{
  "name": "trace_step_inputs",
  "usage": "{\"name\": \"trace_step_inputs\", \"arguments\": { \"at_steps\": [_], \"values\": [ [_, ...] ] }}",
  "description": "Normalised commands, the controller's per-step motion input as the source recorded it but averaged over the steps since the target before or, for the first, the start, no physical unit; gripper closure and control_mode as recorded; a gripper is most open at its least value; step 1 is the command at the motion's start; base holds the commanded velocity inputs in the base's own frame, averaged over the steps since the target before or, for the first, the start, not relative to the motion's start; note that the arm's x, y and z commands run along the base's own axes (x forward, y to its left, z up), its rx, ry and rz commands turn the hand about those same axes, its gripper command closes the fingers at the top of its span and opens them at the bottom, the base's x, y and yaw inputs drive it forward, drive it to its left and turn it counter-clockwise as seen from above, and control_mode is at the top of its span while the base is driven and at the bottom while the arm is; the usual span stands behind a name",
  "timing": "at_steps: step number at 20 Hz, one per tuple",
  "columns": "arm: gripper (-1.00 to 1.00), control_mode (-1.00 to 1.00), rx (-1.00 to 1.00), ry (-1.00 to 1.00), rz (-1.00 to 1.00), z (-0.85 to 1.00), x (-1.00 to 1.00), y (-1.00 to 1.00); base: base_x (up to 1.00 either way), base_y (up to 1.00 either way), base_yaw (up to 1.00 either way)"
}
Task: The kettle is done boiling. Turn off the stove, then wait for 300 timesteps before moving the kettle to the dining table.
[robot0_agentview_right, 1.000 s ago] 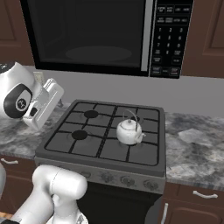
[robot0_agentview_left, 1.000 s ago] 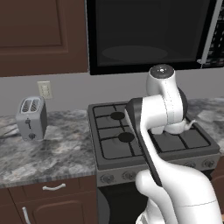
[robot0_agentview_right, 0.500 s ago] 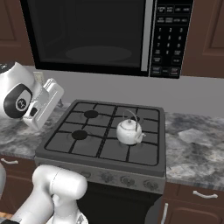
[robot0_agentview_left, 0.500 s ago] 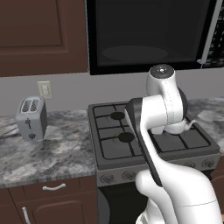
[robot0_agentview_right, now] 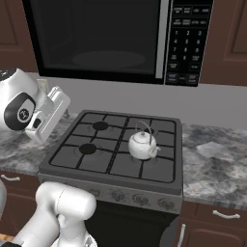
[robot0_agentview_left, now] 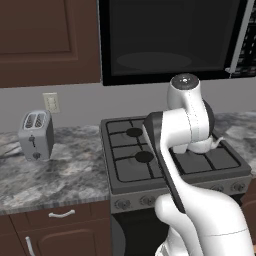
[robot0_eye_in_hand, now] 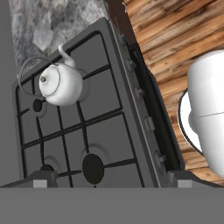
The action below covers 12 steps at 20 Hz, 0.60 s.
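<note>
The white kettle [robot0_agentview_right: 142, 144] stands upright on the stove's [robot0_agentview_right: 111, 166] front right burner, its wire handle raised. In the hand view the kettle [robot0_eye_in_hand: 59, 85] sits at the upper left on the stove [robot0_eye_in_hand: 111, 127], and the front knobs [robot0_eye_in_hand: 138, 92] run along the edge toward the floor. My gripper [robot0_eye_in_hand: 113, 179] hovers high above the stove's left burners, open wide, with nothing between its fingertips [robot0_eye_in_hand: 41, 178]. From the left base, my arm hides most of the kettle; its spout [robot0_agentview_left: 218, 142] and the lower part of its body peek out. The dining table is out of view.
A black microwave [robot0_agentview_right: 96, 38] hangs above the stove. A grey toaster [robot0_agentview_left: 36, 135] stands on the marbled worktop [robot0_agentview_left: 65, 172] to the left. More worktop [robot0_agentview_right: 214, 161] lies right of the stove. Wooden floor [robot0_eye_in_hand: 175, 35] runs in front.
</note>
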Motion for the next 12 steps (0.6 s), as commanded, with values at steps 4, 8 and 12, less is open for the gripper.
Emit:
{"name": "trace_step_inputs", "arguments": {
  "at_steps": [4, 8, 12],
  "values": [
    [-1.0, -1.0, 0.0, 0.0, 0.0, 0.0, 0.0, 0.0, 0.0, 0.0, 0.0],
    [-1.0, -1.0, 0.0, 0.0, 0.0, 0.0, 0.0, 0.0, 0.0, 0.0, 0.0],
    [-1.0, -1.0, 0.0, 0.0, 0.0, 0.0, 0.0, 0.0, 0.0, 0.0, 0.0]
  ]
}}
